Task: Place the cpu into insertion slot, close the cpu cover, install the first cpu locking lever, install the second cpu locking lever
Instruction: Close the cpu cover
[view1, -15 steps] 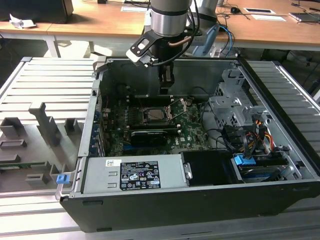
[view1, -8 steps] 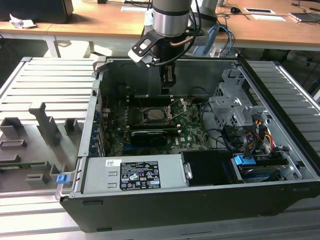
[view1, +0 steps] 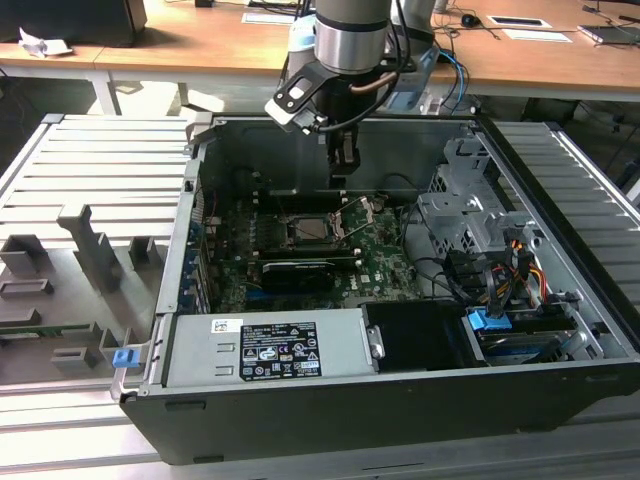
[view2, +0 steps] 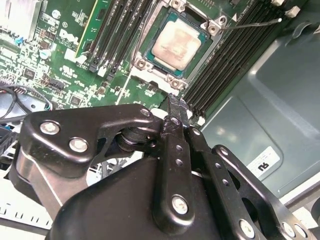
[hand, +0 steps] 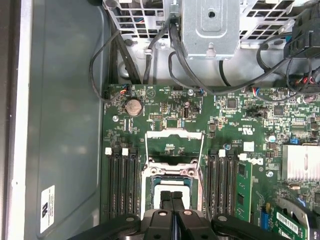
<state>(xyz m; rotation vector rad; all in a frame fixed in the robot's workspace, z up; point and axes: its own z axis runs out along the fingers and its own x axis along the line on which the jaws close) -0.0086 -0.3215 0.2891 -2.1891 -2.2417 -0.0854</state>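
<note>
My pincer (hand: 172, 196) has its two black fingers pressed flat together with nothing between them. It hangs just over one edge of the socket, and as far as I can judge it touches nothing.

The small flat square cpu with the dull silvery-grey metal top (view2: 176, 44) lies level in the insertion slot on the green motherboard (hand: 165, 107), close under and just ahead of my fingertips. I take it to be light and stiff, with a slick top that gives little purchase. Its underside and the slot's contacts are surely fragile. The place to hold it is by two opposite edges, never pressing down on the middle.

The cpu cover, a thin silvery metal square frame with an open centre (hand: 174, 133), is swung open. It lies back on the side of the slot toward the grey metal drive cage (hand: 210, 30), and the board shows through its middle. It sits on my fingertips' side of the cpu, near them but apart. I judge it light and a little springy, free to turn only on its hinge, so its free edge is where it answers best, and to a push rather than a pinch.

A thin steel wire locking lever (view2: 252, 23) stands free beside the slot, not hooked down
</note>
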